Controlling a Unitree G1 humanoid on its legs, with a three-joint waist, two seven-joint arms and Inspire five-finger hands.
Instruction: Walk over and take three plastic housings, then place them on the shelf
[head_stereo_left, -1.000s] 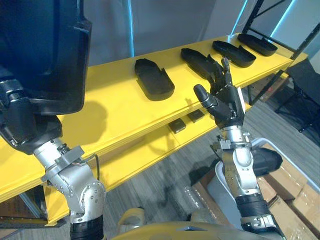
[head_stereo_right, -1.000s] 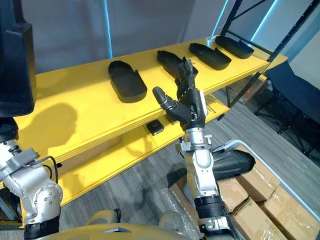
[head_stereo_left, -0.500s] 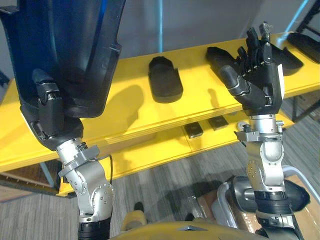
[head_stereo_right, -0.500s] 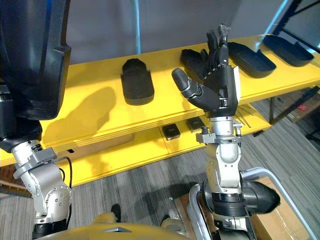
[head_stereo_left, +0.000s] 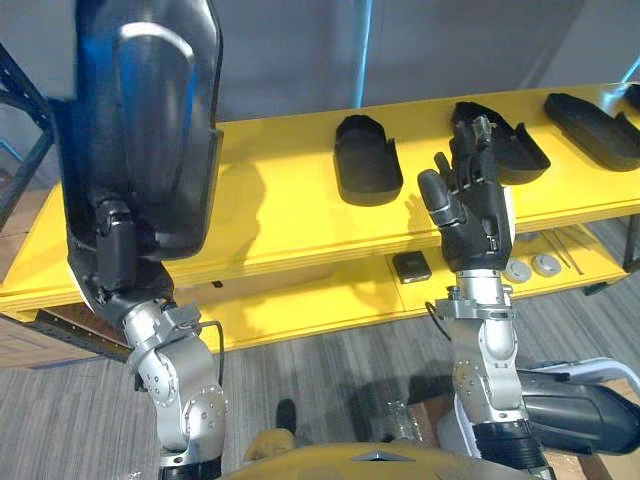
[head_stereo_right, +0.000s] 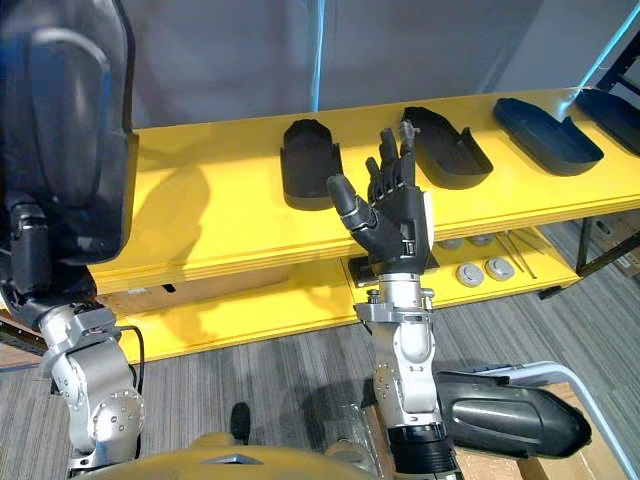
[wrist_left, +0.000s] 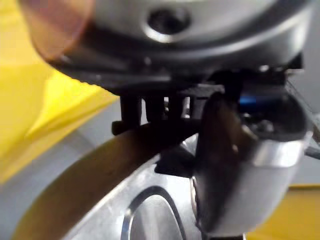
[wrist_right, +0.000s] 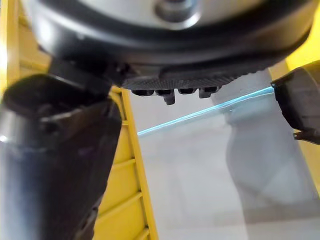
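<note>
Black plastic fills the upper left of the left eye view: a large housing (head_stereo_left: 140, 130) stands upright there, its hollow side facing the camera. The left hand (head_stereo_left: 120, 275) grips its lower end. The hand's thumb (head_stereo_left: 113, 235) presses on the inner face and the other fingers are hidden behind the shell. The left wrist view is too close to add anything about this grip.

The right hand (head_stereo_left: 475, 215) is raised at centre right, in front of the yellow shelf (head_stereo_left: 270, 210). Its fingers (head_stereo_left: 480, 150) are straight and spread, and it holds nothing. The right wrist view agrees, with the fingertips in a level row and grey wall beyond them.

On the shelf's top board lie a housing (head_stereo_left: 365, 172) at mid-frame, a second housing (head_stereo_left: 505, 145) just behind the right hand, and a third housing (head_stereo_left: 595, 125) near the right edge. The right eye view takes in a fourth housing (head_stereo_right: 618, 105) at its far right.

On the lower board sit a small black block (head_stereo_left: 411, 266) and round silver discs (head_stereo_left: 530, 267). In the lower right corner, the right eye view shows a dark rounded shell (head_stereo_right: 510, 410) lying beside a pale tube frame (head_stereo_right: 560, 375).
</note>
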